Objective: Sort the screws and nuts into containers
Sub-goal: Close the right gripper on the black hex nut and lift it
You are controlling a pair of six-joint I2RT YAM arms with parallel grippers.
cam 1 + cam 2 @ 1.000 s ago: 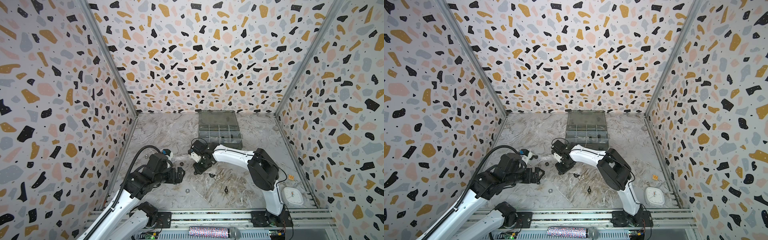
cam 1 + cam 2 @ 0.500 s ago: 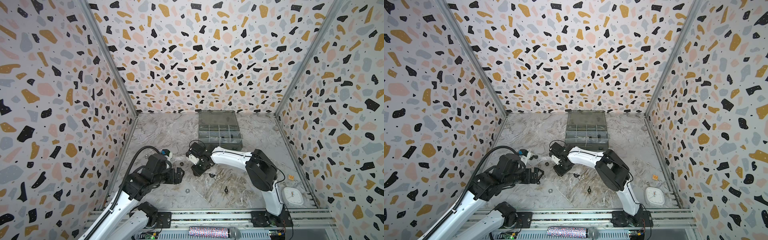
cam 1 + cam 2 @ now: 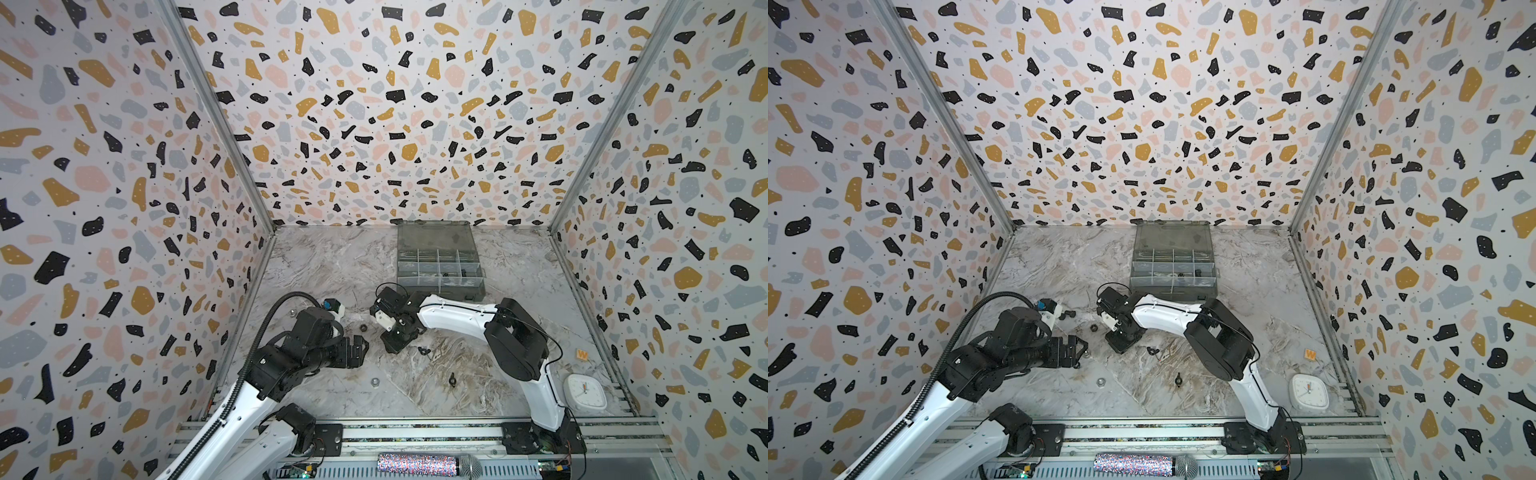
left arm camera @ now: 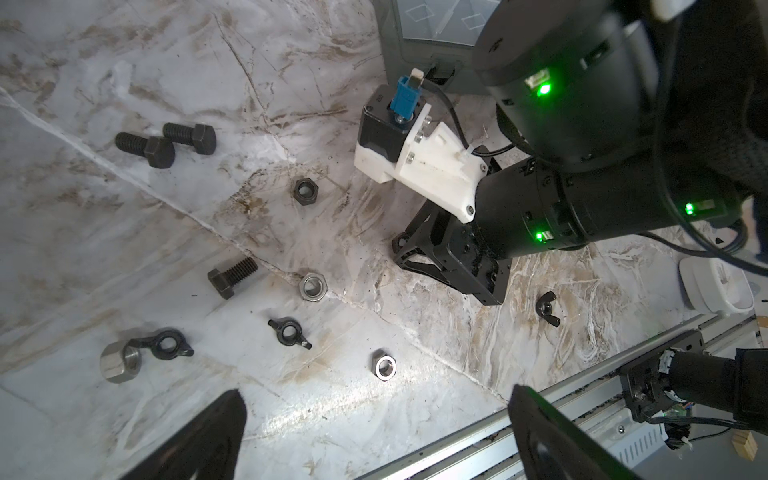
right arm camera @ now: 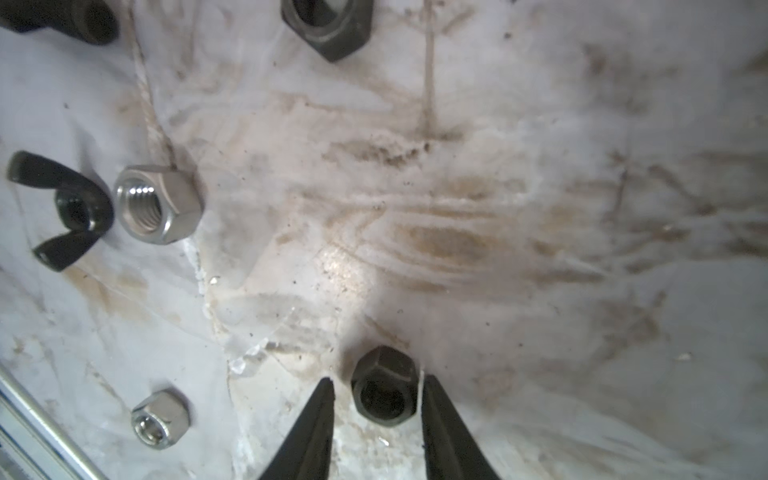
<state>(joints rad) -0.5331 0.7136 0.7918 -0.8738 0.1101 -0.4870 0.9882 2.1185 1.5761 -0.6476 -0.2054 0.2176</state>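
My right gripper [image 5: 378,384] points down at the table, open, with a black hex nut [image 5: 385,388] between its fingers; a thin gap shows on each side. In both top views it [image 3: 395,345] stands mid-table in front of the containers, the compartments of a smoky organizer box [image 3: 438,262] with its lid laid back. My left gripper [image 4: 374,392] hovers wide open, holding nothing. Three black screws [image 4: 145,147] [image 4: 191,135] [image 4: 230,276] lie on the table. Loose nuts lie around: a black hex [image 4: 306,191], silver ones [image 4: 312,286] [image 4: 383,365] and wing nuts [image 4: 289,330] [image 4: 547,307].
A white clock [image 3: 586,390] and an orange tag [image 3: 582,354] sit at the front right. A metal rail [image 3: 415,432] runs along the table's front edge. Patterned walls close in three sides. A large silver nut [image 4: 118,363] touches a wing nut [image 4: 166,343].
My right gripper has shifted a little and come down over the black hex nut, its jaws slightly narrower. The left arm has not moved.
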